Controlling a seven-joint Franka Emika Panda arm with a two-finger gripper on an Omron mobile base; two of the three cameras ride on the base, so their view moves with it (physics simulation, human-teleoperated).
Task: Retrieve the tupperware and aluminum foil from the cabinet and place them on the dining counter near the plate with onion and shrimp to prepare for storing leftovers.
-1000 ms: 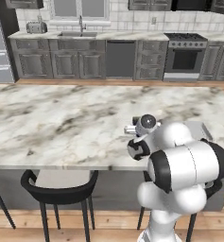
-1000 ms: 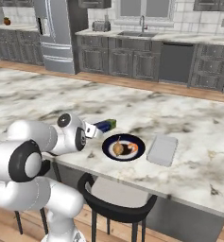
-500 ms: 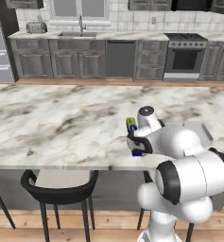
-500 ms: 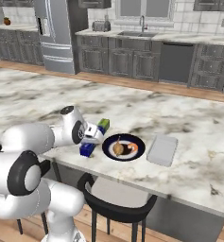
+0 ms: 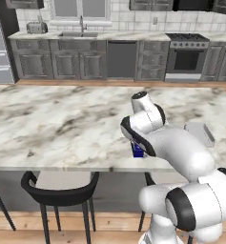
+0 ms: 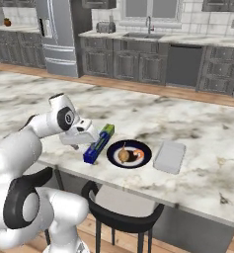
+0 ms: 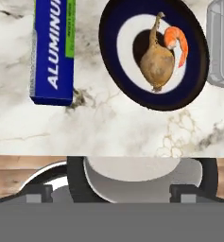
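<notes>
Tool (image 6: 81,141) jaws are standing wide apart and empty, hanging at the left of the right base view just beside the aluminum foil (image 6: 99,144) and not gripping it.

Going left to right across the surface (image 6: 197,123) in that view: the aluminum foil is lying flat near the front edge, its yellow-green end pointing toward the upper part of the frame; just to its right the plate with onion and shrimp (image 6: 129,153) is sitting, close to the box but apart from it; further right the tupperware (image 6: 170,156) is resting beside the plate with a narrow strip of marble showing between them. In the hand view the same order is appearing, with the blue box (image 7: 52,49) at upper left, the plate (image 7: 154,54) in the upper middle and a corner of the tupperware (image 7: 221,45) at the right edge.

Judging by this layout, both items are already lying on the dining counter next to the plate, so the task is looking essentially finished; what seems left is only for the arm to be drawn clear.

Relative to the tool, the foil is lying just off to one side, on the marble and free of the jaws.
</notes>
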